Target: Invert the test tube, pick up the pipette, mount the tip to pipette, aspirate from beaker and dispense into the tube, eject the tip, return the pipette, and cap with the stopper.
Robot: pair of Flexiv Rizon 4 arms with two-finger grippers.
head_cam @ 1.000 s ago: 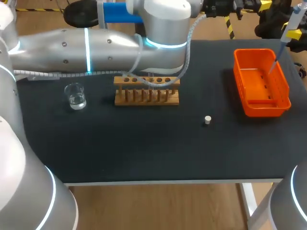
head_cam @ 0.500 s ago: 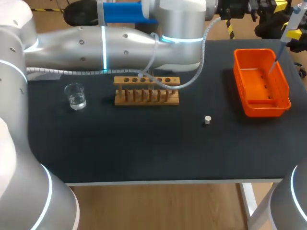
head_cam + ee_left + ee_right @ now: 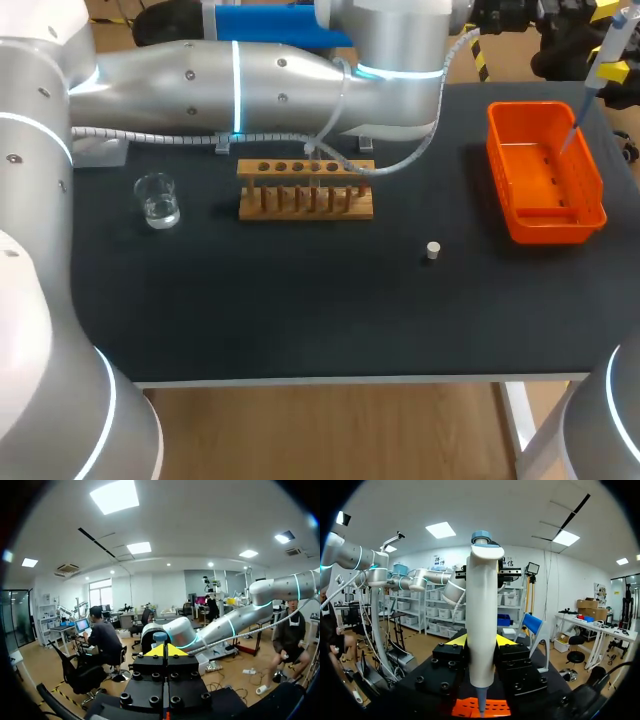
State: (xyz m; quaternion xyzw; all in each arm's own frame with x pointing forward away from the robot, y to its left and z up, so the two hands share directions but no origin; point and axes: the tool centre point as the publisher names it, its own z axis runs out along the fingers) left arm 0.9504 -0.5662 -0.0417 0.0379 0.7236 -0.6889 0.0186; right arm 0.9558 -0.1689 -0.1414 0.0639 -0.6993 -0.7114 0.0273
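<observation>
At the table's (image 3: 300, 300) 2 o'clock corner, right claw (image 3: 481, 641) clamps the pipette (image 3: 481, 615) near upright, nose down; bin (image 3: 555, 228) lies just under, at the nose's 6 o'clock.

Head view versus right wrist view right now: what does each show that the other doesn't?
Only the head view: the beaker, wooden rack and stopper. Only the right wrist view: the pipette's top end. Both: the pipette, its lower end over the orange tray.
</observation>
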